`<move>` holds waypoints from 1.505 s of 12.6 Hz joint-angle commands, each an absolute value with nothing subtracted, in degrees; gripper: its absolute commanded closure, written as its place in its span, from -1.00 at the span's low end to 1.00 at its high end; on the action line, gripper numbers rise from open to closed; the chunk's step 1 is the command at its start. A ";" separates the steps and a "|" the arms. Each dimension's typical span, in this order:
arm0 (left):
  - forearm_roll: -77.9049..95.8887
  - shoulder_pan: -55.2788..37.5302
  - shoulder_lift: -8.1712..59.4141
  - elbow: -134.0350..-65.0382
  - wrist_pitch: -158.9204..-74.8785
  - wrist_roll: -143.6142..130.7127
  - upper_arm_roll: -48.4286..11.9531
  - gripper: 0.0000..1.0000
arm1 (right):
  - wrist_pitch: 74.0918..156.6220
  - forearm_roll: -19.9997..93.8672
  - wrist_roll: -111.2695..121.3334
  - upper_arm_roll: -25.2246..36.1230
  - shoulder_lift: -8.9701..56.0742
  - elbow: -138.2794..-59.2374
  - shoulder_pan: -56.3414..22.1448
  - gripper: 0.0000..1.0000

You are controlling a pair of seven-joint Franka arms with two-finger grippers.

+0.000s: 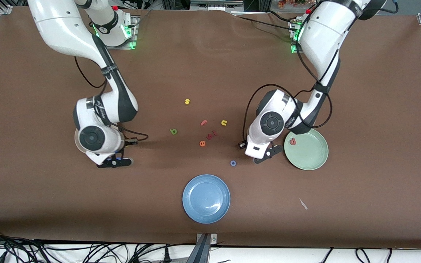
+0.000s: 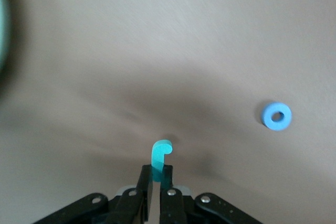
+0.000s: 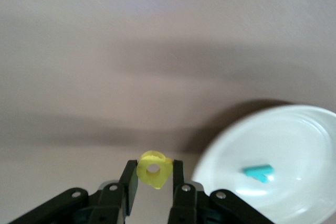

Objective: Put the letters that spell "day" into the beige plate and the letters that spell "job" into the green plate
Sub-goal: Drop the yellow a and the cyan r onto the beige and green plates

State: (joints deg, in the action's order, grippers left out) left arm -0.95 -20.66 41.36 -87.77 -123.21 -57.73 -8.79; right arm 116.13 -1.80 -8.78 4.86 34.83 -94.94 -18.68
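Note:
My left gripper is shut on the teal "j", low over the table between the blue ring "o" and the green plate. The salmon-red "b" lies in that plate. My right gripper is shut on the yellow "d", just beside the beige plate, where the teal "y" lies. In the front view the right wrist hides most of the beige plate. The olive-green "a" lies on the table between the arms.
A blue plate sits near the front camera. Loose letters lie mid-table: yellow "s", pink "f", yellow "u", a red letter, orange "e". A paper scrap lies nearer the camera than the green plate.

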 commanded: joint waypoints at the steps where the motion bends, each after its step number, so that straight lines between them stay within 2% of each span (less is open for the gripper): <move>1: -2.72 -18.12 35.53 -89.82 -117.96 -55.64 -8.44 1.00 | 123.65 -1.50 -1.09 9.21 23.40 -112.91 -18.72 0.98; 3: -2.64 -13.82 32.79 -90.44 -115.50 -52.49 -8.79 1.00 | 128.38 -0.97 5.42 13.08 21.63 -118.80 -18.63 0.95; 4: -2.64 -12.58 32.00 -90.87 -114.97 -51.43 -8.79 1.00 | 130.32 -0.97 6.93 13.88 21.80 -120.05 -18.63 0.73; 5: -2.64 -10.83 31.21 -92.27 -114.87 -51.24 -8.79 1.00 | 130.34 -0.97 7.29 13.97 22.41 -120.06 -18.46 -0.29; 6: -2.64 -8.81 30.77 -93.50 -114.87 -49.50 -8.88 1.00 | 129.82 -0.27 6.69 13.89 22.50 -119.80 -18.54 -0.99; 9: -2.64 -5.28 30.23 -96.50 -115.05 -44.74 -8.88 1.00 | 122.98 5.96 2.40 11.62 22.15 -114.89 -19.60 -1.00; 13: -2.64 -0.81 30.85 -102.02 -119.07 -37.92 -8.88 1.00 | 122.52 5.98 -7.81 3.62 25.65 -108.47 -19.78 -1.00; 16: -2.63 0.88 30.85 -106.59 -122.77 -31.91 -8.88 1.00 | 128.56 5.89 -7.90 -1.04 27.76 -108.02 -20.65 -1.00; 19: -2.64 0.97 31.02 -109.86 -126.82 -29.19 -8.88 1.00 | 132.54 5.54 -14.05 -1.58 31.19 -105.75 -24.77 -1.00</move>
State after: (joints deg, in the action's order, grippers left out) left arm -1.81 0.83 32.51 -107.37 -125.28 -31.21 -8.47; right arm 131.75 5.21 -11.09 -1.55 28.35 -108.91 -22.66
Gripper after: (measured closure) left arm 0.934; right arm 0.000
